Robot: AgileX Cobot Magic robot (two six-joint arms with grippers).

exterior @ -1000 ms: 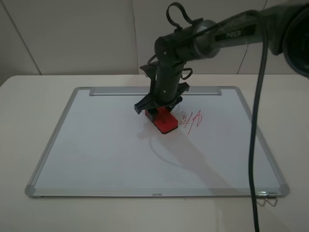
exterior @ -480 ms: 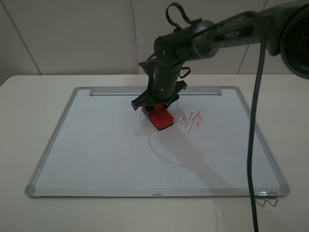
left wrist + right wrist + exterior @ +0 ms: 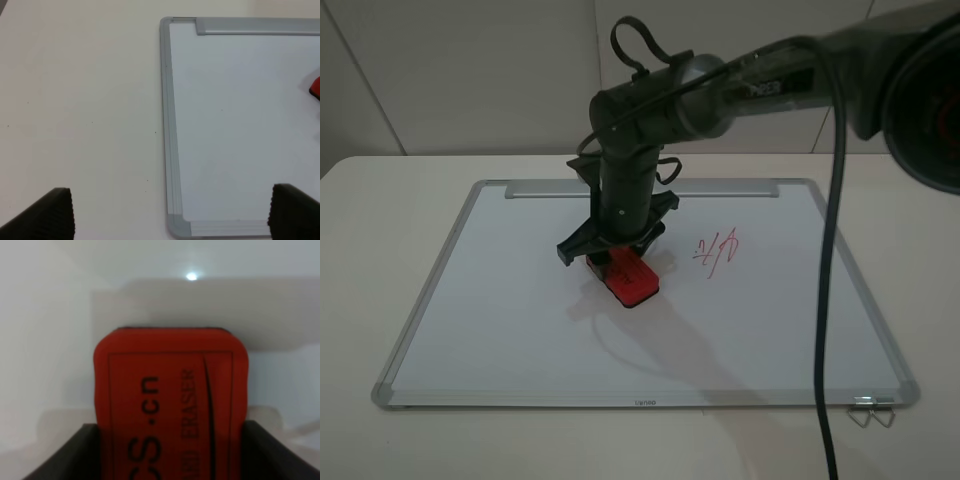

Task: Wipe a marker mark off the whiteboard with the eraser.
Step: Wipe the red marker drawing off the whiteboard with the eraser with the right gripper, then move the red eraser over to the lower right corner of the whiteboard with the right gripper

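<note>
The red block eraser (image 3: 626, 281) with dark lettering lies base-down on the silver-framed whiteboard (image 3: 500, 330). The right gripper (image 3: 613, 258) pinches its sides, apparently for scrubbing. The red marker mark (image 3: 720, 250) lies apart at its 2 o'clock. The left gripper (image 3: 171, 214) hangs spread and empty.

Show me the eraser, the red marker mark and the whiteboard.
eraser (image 3: 630, 283): high view, red top face.
red marker mark (image 3: 719, 254): high view, long tail stroke.
whiteboard (image 3: 730, 188): high view, grey tray strip.

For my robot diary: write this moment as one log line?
right gripper: shut on eraser | eraser: on whiteboard | left gripper: open, empty
</note>
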